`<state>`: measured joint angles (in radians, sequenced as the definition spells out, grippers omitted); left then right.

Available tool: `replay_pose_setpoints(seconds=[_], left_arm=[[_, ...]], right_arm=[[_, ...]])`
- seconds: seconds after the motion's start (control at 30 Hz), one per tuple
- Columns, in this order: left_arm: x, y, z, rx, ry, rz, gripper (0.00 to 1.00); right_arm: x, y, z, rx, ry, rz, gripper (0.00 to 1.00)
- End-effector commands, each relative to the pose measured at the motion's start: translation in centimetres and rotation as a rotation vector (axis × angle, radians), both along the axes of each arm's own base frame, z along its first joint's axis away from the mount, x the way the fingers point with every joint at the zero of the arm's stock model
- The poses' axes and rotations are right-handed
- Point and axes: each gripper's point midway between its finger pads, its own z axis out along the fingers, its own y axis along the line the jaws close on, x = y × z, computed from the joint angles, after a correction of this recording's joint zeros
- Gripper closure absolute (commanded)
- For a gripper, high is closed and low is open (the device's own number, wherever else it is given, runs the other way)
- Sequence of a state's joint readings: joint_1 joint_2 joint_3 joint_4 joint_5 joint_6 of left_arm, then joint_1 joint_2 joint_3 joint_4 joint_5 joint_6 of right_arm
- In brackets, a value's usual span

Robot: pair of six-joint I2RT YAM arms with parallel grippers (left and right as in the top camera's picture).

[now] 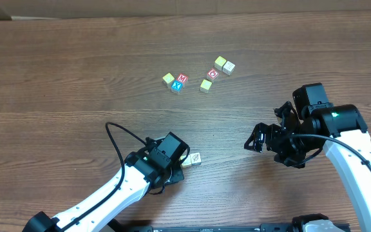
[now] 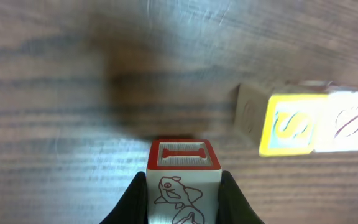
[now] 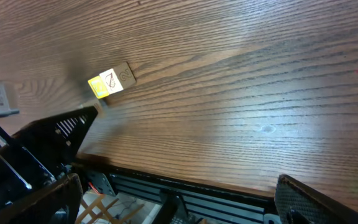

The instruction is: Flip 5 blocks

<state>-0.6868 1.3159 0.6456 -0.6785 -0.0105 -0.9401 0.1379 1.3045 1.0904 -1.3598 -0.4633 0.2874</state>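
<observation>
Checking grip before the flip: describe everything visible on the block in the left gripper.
Small pale wooden cube, held square between the left gripper's black fingers, which press two opposite sides. One face shows a red-framed letter I; the adjoining face toward the camera has a red line drawing of an animal. It is over the wood-grain table; whether it touches it is unclear. It stands apart from the yellow S block.
</observation>
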Motion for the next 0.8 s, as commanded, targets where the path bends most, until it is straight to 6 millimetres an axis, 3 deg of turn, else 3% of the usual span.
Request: replay_pose_setpoints(seconds=[0.0,0.23,0.63,0.7,0.77], left_arm=[[0.7,1.1,-0.9,0.062,-0.009,0.012,0.96],[1.3,1.6,-3.1,0.096,0.031,0.008,0.96],[1.6,1.1,-3.2,0.065,0.035,0.005,0.96],[1.6,1.1,-3.2,0.063,0.038,0.004,0.87],[1.6,1.1,-3.2,0.063,0.038,0.004,0.68]], right_arm=[[0.4,-0.1,0.7,-0.003,-0.030,0.004,0.00],[0.2,-0.1,0.6,-0.005,-0.018,0.004,0.00],[0.2,-0.1,0.6,-0.005,-0.018,0.004,0.00],[0.2,-0.1,0.6,-0.005,-0.018,0.004,0.00],[0.2,-0.1,0.6,-0.005,-0.018,0.004,0.00]])
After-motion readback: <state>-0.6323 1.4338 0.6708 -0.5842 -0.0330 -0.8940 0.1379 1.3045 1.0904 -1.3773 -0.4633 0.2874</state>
